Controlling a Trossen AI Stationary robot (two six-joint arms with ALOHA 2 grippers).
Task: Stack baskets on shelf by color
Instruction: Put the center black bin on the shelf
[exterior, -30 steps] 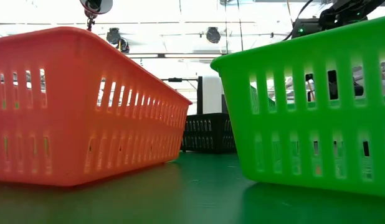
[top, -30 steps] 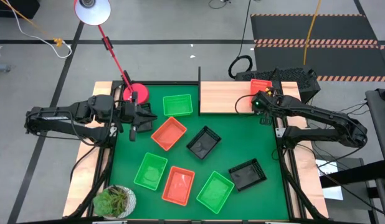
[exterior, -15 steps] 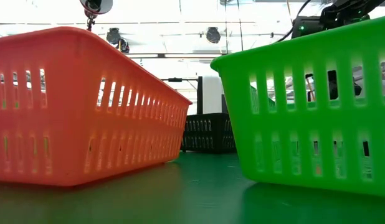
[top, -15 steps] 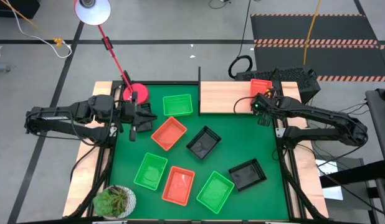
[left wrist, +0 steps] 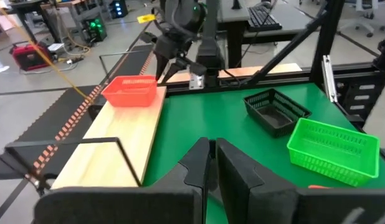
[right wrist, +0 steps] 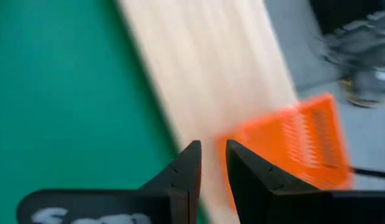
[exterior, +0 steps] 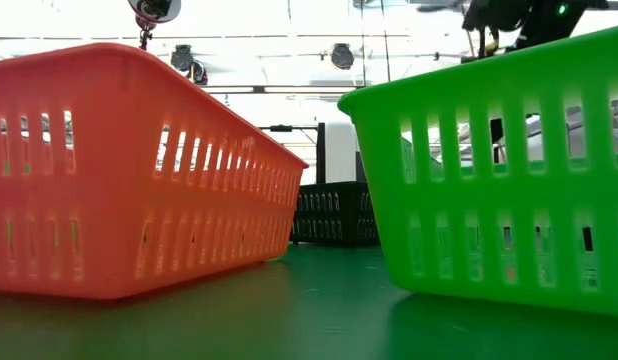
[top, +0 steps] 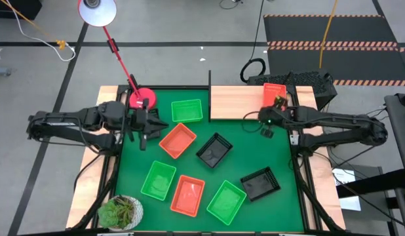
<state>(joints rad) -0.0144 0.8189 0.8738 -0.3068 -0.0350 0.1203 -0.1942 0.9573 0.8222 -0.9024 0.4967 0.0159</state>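
Note:
One orange basket (top: pixel 274 94) rests by its base on the right end of the wooden shelf (top: pixel 238 101); it also shows in the right wrist view (right wrist: pixel 292 143) and the left wrist view (left wrist: pixel 131 91). On the green mat lie three green baskets (top: pixel 187 111), two orange baskets (top: pixel 177 139) and three black baskets (top: pixel 213 149). My right gripper (top: pixel 267 123) hovers over the mat just in front of the shelf, empty, its fingers nearly together. My left gripper (top: pixel 145 128) is shut and empty, just left of the far orange basket on the mat.
A red lamp base (top: pixel 142 98) stands at the mat's far left corner. A potted plant (top: pixel 121 211) sits at the near left corner. A thin black post (top: pixel 210 98) stands at the shelf's left end. Bare mat (top: pixel 255 147) lies in front of the shelf.
My right gripper has drawn away from the orange basket on the shelf, going toward the table's left and near edges, off the shelf and out over the mat. The basket stays on the shelf. My left gripper has barely moved.

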